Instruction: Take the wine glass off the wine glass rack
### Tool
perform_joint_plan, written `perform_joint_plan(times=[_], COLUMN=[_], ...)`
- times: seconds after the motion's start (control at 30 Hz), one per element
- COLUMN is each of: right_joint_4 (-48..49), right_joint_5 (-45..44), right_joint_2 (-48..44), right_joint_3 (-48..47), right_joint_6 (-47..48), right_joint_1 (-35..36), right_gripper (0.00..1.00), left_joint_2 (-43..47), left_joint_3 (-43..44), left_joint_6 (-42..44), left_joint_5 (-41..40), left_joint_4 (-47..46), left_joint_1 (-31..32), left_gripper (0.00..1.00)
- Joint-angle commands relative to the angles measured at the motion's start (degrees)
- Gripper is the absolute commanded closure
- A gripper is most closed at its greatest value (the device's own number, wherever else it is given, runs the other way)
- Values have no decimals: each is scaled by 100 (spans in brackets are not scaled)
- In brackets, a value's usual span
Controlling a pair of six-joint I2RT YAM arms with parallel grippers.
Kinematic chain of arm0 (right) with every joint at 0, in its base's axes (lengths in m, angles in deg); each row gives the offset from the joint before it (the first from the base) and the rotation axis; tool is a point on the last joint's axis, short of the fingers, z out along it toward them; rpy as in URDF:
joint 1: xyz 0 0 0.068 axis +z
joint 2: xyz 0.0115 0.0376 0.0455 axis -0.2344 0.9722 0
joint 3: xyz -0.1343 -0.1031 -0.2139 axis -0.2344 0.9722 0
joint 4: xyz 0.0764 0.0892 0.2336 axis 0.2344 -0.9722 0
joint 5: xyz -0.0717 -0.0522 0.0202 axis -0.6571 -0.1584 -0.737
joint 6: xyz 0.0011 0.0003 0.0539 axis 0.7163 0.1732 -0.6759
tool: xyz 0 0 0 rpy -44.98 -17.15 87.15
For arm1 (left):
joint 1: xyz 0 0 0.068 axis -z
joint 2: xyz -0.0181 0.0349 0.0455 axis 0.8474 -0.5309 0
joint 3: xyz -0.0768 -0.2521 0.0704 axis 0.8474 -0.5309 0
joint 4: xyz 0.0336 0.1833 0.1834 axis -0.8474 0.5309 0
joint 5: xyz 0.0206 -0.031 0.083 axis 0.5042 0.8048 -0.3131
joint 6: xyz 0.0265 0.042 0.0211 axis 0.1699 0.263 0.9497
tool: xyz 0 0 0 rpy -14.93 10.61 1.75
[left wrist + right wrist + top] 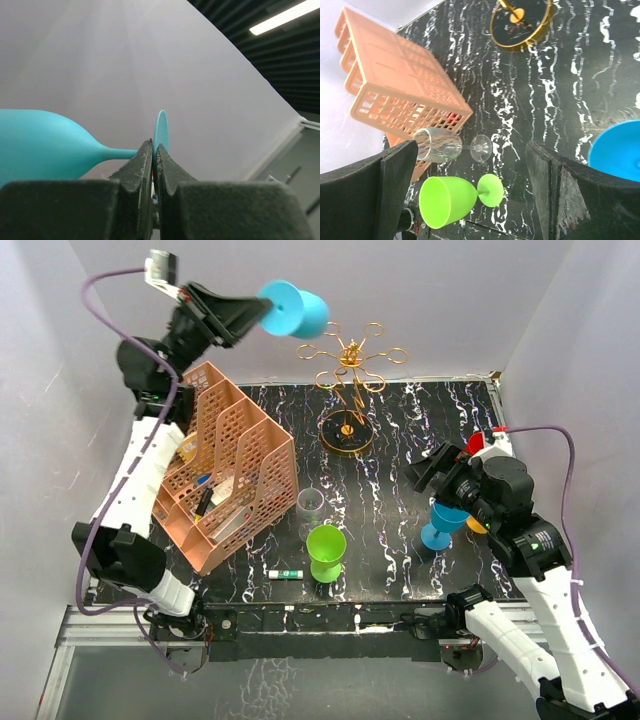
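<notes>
Both arms share one build; the left arm (138, 472) and the right arm (560, 625), bolted at the near edge of the table (420, 420), have smooth white links joined by chunky black joints. A small green light (152, 397) shows on a black joint of the right arm; a purple cable (112, 274) loops along the left arm, and another purple cable (545, 428) arcs over the right one. The left gripper (262, 308) is matt black, its fingers (140, 170) tapered wedges with rough, scuffed edges; a grey camera box (160, 265) caps its wrist. The right gripper (425, 480) has thick, flat black fingers (395, 185); a red patch (489, 439) sits on its wrist.
</notes>
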Motion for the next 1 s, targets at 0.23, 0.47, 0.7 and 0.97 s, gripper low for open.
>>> perform_joint_plan(times=[0.23, 0.47, 0.7, 0.97], right_joint_4=[2257, 3720, 3852, 4704], right_joint_5=[1438, 1716, 1146, 1915], right_joint_2=[-95, -810, -1320, -1431], right_joint_3=[622, 881, 811, 858], right_joint_6=[-212, -279, -258, -366], right_joint_1=[24, 20, 22, 19], right_gripper=[2, 1, 1, 12], left_joint_2=[319, 500, 116, -111], left_joint_3=[-1958, -3011, -3125, -3314], left_joint_6=[-1445, -2054, -2501, -2941], left_joint_5=[555, -123, -594, -953], left_joint_4=[-3197, -4377, -5525, -6038], left_joint_1=[1678, 2326, 3016, 3197], left_gripper=[100, 100, 100, 100])
